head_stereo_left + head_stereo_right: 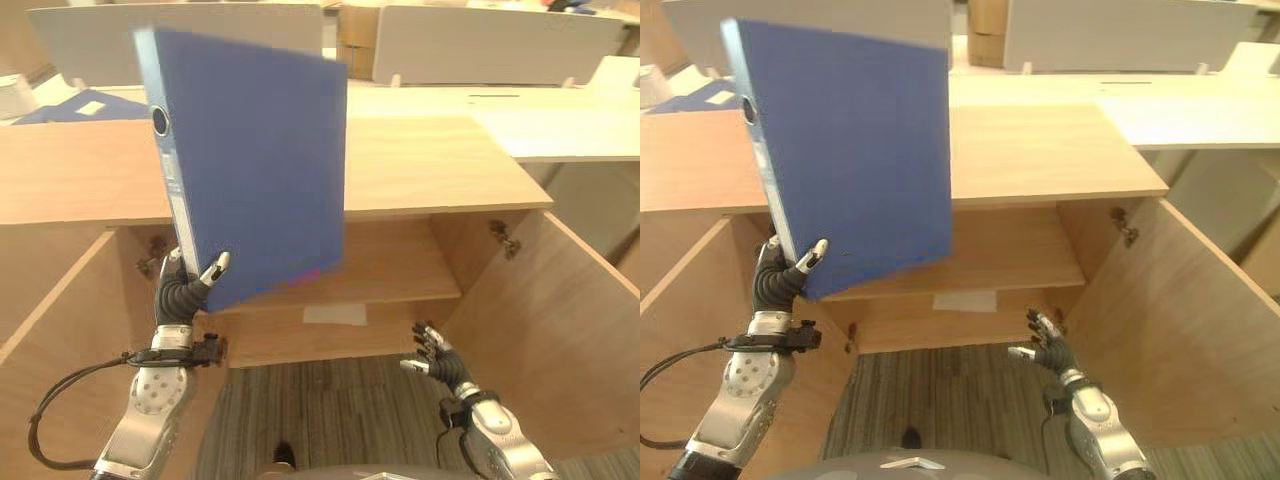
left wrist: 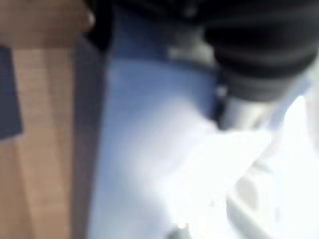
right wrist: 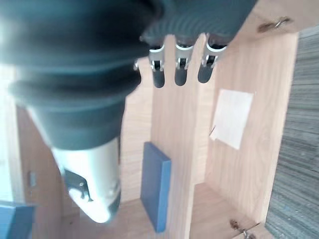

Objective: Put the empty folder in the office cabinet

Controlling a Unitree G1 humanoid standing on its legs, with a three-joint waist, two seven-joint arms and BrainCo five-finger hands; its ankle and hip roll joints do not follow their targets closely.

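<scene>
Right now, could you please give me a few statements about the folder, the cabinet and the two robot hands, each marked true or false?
1. The left robot hand grips the blue folder at its lower corner. True.
2. The folder lies flat on the cabinet's shelf. False: it is held upright in front of the cabinet's top.
3. Both cabinet doors are open. True.
4. The right robot hand holds a second folder. False: it is empty, fingers relaxed, low in front of the cabinet.
5. A pale sheet lies under the shelf. True.
</scene>
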